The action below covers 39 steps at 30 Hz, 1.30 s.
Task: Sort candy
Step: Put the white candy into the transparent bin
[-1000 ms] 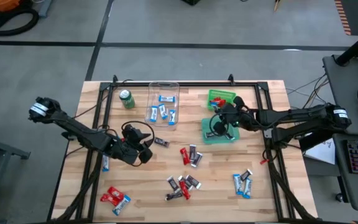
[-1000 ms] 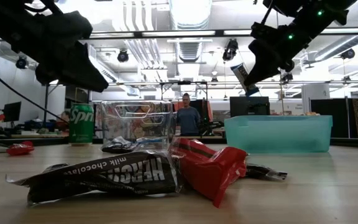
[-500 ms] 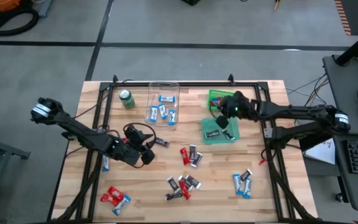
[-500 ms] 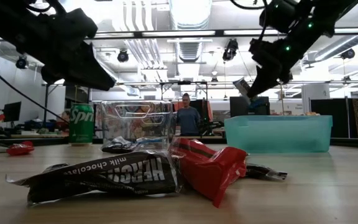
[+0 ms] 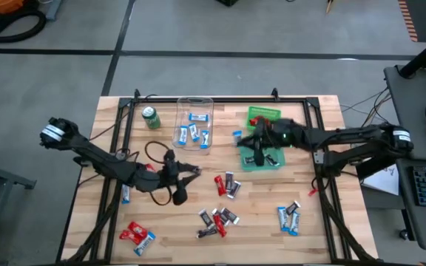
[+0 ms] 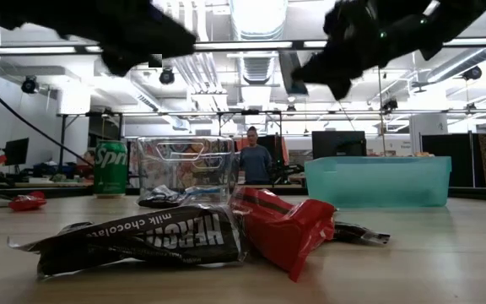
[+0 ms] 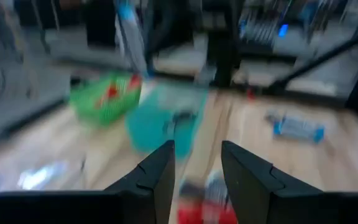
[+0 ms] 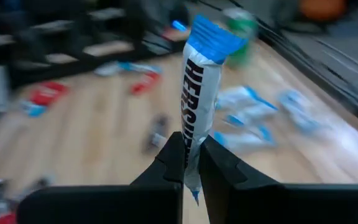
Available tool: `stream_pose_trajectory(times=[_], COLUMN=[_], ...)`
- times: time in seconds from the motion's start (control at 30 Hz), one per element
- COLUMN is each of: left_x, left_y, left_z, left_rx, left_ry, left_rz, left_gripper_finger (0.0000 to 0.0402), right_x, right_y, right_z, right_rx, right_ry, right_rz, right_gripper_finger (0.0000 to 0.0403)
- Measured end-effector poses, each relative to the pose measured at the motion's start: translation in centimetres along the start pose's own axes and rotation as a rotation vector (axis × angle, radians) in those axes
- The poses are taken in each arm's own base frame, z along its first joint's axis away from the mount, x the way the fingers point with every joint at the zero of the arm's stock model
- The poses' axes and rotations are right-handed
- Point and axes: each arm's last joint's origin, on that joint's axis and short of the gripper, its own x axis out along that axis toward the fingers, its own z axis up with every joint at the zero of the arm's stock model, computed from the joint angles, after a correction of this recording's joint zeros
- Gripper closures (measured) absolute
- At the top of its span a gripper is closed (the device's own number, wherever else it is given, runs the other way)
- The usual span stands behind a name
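- Here the right tool (image 8: 191, 163) is clamped on a blue-and-white wrapped candy bar (image 8: 201, 93), held by one end with its long axis standing straight out from the fingers.
- Seen from above, that bar (image 5: 237, 136) hangs between the clear plastic bin (image 5: 195, 104) of blue-and-white bars and the teal tray (image 5: 244, 161); the bin lies just beyond it, away from the right arm, likely its drop spot.
- The left tool (image 5: 186, 174), fingers apart and empty, hovers over the wooden surface (image 5: 331, 222) near a dark bar (image 5: 196, 171), on the bin's near side.
- Readable: "HERSH" on the held bar, "milk chocolate" and "HERSHEY'S" on a dark wrapper (image 6: 133, 241), "Spr" on the green can (image 6: 110, 168).
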Motion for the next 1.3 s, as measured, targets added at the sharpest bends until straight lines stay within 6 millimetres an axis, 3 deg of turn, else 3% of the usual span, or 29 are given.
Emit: stream_pose_trajectory(times=[0.2,0.4,0.57,0.83,1.3], left_x=[1.5,3.1,4.6,7.7,9.4], left_y=[-1.0,-1.8,-2.4,-2.6,-1.6], left_z=[-0.5,-1.8,-1.8,-1.8,-2.0], left_rx=[0.023,0.005,0.028,0.047,-0.012], left_ry=[-0.116,-0.244,-0.344,-0.351,-0.323], left_rz=[-0.041,-0.095,-0.072,-0.01,-0.051], left_gripper_finger=[0.0279,0.0247,0.0229,0.0226,0.0235], right_x=[1.2,2.1,2.9,3.7,3.8], right_y=[4.5,6.6,6.7,6.6,6.6], right_z=[-0.3,-1.2,-2.1,-3.0,-3.1], right_rx=[-0.095,-0.186,-0.182,-0.192,-0.222], right_ry=[-0.166,-0.19,-0.144,-0.105,-0.099], right_rz=[0.176,0.19,0.183,0.18,0.178], right_gripper_finger=[0.0385,0.0385,0.0385,0.0385,0.0385])
